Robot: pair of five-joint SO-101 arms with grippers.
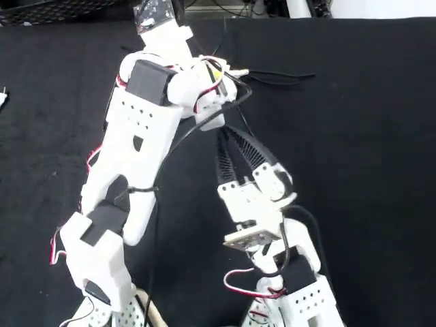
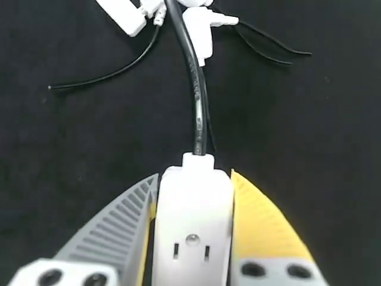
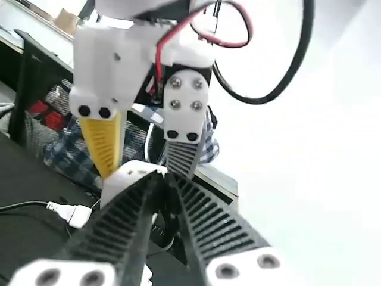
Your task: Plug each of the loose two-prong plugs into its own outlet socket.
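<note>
The left gripper clamps a smooth white outlet socket with rounded corners between 1 yellow and 1 grey ribbed finger. The socket's face shows 2 slots and 1 round hole, and a glossy black cable leaves its far end. Beyond it, white loose plugs lie bunched on the matte black cloth, with open cloth around them. The right gripper, black and ribbed, has its tips drawn together just beside the socket, possibly pinching something.
</note>
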